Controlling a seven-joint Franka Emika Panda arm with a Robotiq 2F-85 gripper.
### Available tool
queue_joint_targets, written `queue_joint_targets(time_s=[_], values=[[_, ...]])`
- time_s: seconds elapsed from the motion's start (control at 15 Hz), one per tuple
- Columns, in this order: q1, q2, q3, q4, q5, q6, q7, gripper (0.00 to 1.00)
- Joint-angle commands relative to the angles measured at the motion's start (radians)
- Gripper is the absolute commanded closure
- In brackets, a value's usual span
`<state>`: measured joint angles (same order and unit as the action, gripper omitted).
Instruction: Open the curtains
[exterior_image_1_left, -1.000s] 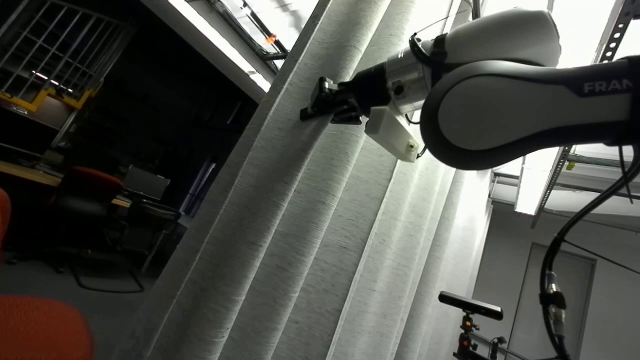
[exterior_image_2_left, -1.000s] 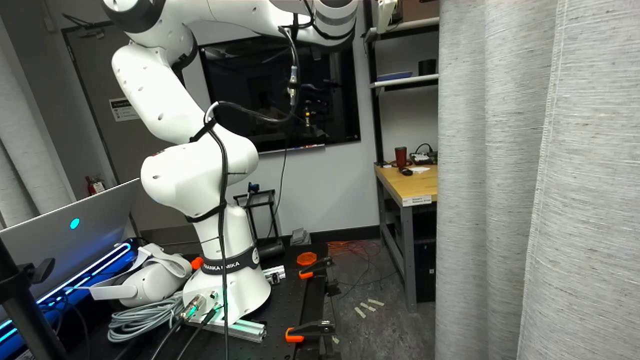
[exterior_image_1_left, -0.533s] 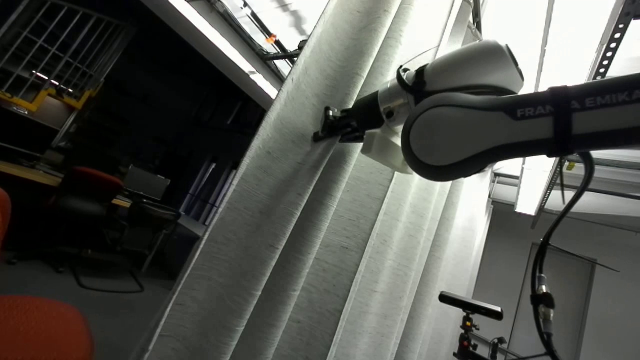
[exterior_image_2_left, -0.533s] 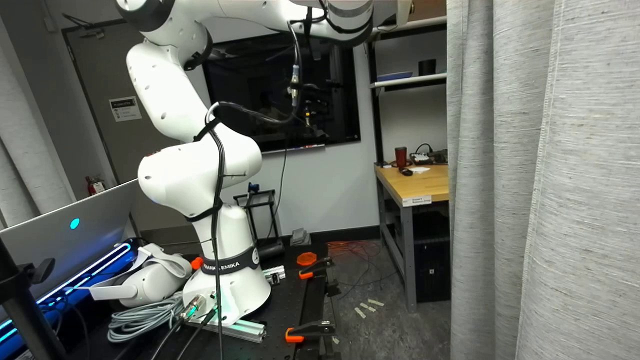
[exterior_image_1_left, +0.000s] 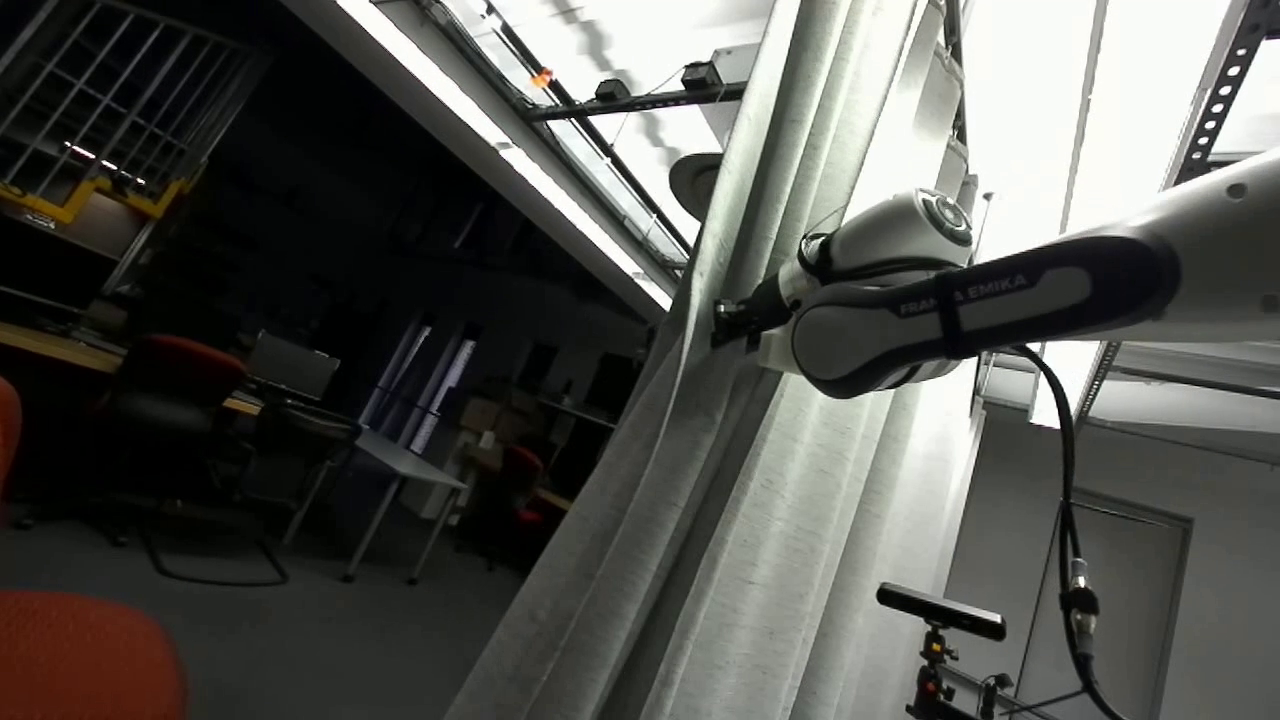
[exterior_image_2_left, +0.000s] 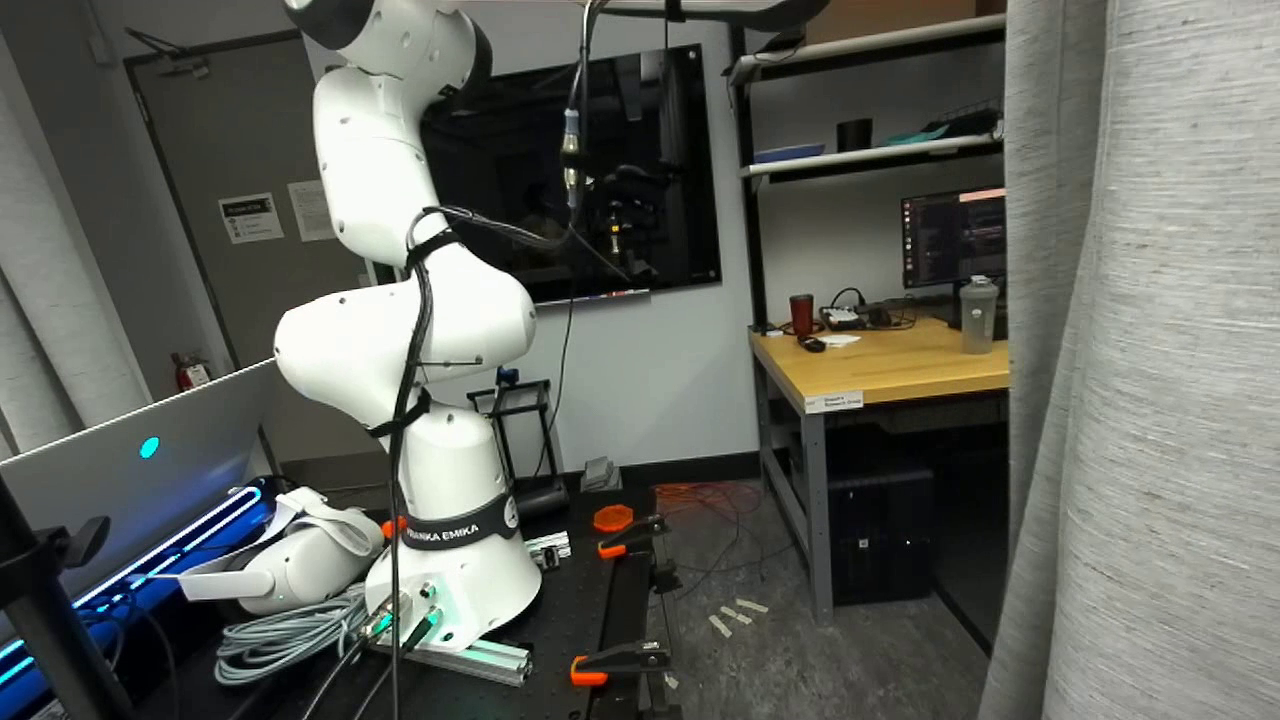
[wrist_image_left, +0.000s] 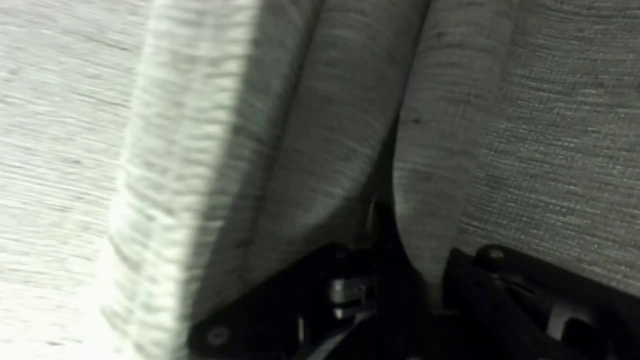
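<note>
As the wrist view shows the tool (wrist_image_left: 425, 270) at close range, its jaws stand narrow with a fold of the curtains (wrist_image_left: 560, 120) pinched between them. The held fold rounds out just above the grip. Beside it, toward the left of that view, a second fold lies in shadow, followed by a puckered ridge lit almost white. Toward the right the cloth is flatter and darker grey, its fine crosswise threads marked by small dark flecks.

In an exterior view the arm (exterior_image_1_left: 1000, 300) reaches in from the right, and the tool grips the curtains near their left edge. The fabric hangs tall, its long pleats drawn together at the tool and spreading below it; the left side is dull grey, the right side pale and brightly lit.

In an exterior view the curtains also fill the right border, pale grey and softly folded, overlapping the end of a wood-topped desk (exterior_image_2_left: 880, 375). On the desk are a monitor (exterior_image_2_left: 945, 240), a translucent bottle (exterior_image_2_left: 978, 315) and, toward its left end, a red cup (exterior_image_2_left: 801, 314).
</note>
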<state>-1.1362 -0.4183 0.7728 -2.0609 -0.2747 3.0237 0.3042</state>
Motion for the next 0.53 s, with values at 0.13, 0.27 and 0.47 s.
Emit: queue_joint_targets(time_s=[0.13, 0.27, 0.47], values=[[-0.399, 0.109, 0.200, 0.121, -0.125, -0.085, 0.077, 1.00], [-0.516, 0.132, 0.264, 0.147, -0.153, -0.094, 0.084, 1.00], [-0.696, 0.152, 0.361, 0.170, -0.193, -0.109, 0.100, 1.00]])
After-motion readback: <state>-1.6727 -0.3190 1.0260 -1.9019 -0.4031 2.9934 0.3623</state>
